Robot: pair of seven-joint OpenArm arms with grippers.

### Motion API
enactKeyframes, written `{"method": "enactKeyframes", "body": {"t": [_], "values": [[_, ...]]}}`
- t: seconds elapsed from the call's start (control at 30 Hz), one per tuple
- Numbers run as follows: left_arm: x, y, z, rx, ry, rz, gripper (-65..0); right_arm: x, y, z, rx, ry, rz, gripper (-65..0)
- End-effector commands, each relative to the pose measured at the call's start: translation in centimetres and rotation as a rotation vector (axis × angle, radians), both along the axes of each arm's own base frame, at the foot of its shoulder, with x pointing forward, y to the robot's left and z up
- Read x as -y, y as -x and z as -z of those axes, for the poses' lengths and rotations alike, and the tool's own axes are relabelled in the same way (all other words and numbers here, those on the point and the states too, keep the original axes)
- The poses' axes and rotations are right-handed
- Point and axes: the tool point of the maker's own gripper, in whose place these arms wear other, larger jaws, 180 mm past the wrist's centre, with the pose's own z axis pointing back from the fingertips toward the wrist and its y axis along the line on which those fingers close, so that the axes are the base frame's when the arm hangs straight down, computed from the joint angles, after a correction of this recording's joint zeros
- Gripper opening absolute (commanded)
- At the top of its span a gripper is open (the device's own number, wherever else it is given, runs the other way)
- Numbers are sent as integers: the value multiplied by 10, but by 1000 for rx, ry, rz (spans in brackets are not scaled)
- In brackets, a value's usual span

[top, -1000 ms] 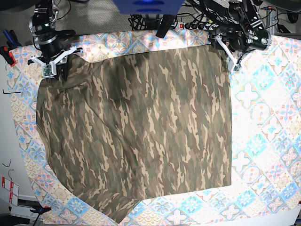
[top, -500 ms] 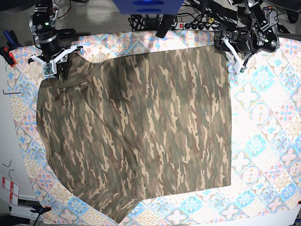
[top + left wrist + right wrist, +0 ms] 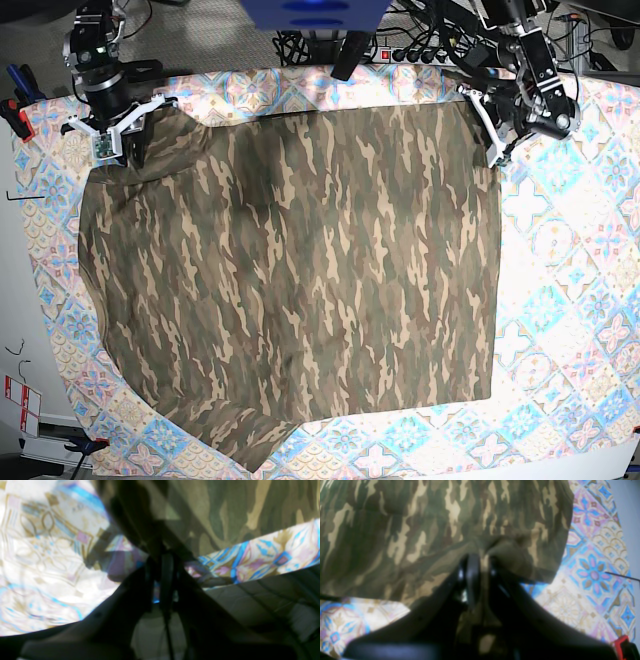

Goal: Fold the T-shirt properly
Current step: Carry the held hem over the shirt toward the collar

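Left wrist: my left hand [image 3: 166,580] looks clenched, though whether on the T-shirt [image 3: 225,512] corner I can't tell

Right wrist: my right hand [image 3: 477,567] pinches bunched fabric

Base: the T-shirt lies spread across the counter [image 3: 570,300], far corners gripped for folding
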Motion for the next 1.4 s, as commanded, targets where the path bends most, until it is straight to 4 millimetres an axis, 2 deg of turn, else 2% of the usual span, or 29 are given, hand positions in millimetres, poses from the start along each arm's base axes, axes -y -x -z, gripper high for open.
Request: {"method": "enactKeyframes", "body": {"t": [0.0, 0.07, 0.13, 0.23, 0.47, 0.63, 0.87, 0.93, 1.0, 1.1, 1.27, 1.37], "values": [[67, -25, 6, 150, 240, -71, -634, 3, -6, -11, 42, 8, -6, -609], [66, -23, 8, 143, 225, -62, -639, 3, -6, -11, 42, 8, -6, -609], [62, -32, 2, 182, 214, -65, -644, 3, -6, -11, 42, 8, -6, -609], [51, -51, -24, 279, 160, -38, -650, 3, -6, -11, 43, 8, -5, -609], [24, -77, -82, 397, 11, 15, -650, 3, -6, -11, 43, 8, -5, -609], [19, -84, -88, 401, -11, 17, -650, 4, -7, -13, 48, 11, -3, -609], [-32, -76, -93, 401, -99, -102, -650, 6, -10, -17, 66, 14, -1, -610], [-43, -80, -97, 411, -125, -94, -650, 9, -11, -18, 68, 18, 7, -610], [-49, -81, -99, 411, -139, -89, -650, 20, -12, -22, 74, 32, 33, -610], [-51, -82, -101, 417, -147, -89, -650, 25, -20, -27, 97, 38, 48, -610], [-69, -107, -116, 486, -163, -154, -650, 39, -38, -29, 62, 63, 89, -610], [-81, -128, -133, 540, -197, -159, -650, 41, -50, -33, 63, 67, 98, -610]]}}
